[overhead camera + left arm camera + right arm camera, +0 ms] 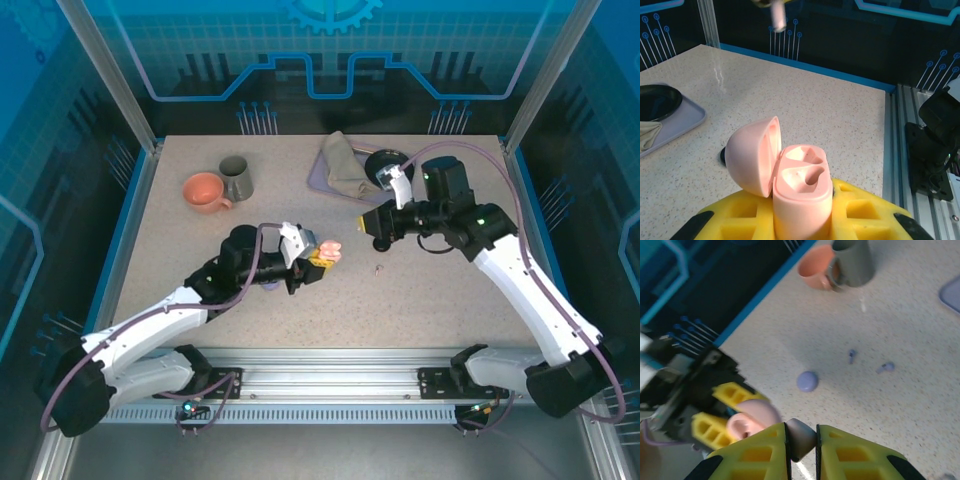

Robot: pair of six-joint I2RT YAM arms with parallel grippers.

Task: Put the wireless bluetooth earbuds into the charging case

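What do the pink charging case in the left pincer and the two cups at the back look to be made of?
Pink case: likely moulded plastic with a satin finish, going by its smooth, seamless shell and soft highlights. Orange cup and grey mug: probably ceramic, judging by their thick walls and even colour, though plastic cannot be ruled out at this distance.

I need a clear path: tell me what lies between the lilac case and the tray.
Right wrist view: a lilac bud and a second bud lie between the lilac case and the tray; the rest is bare table.
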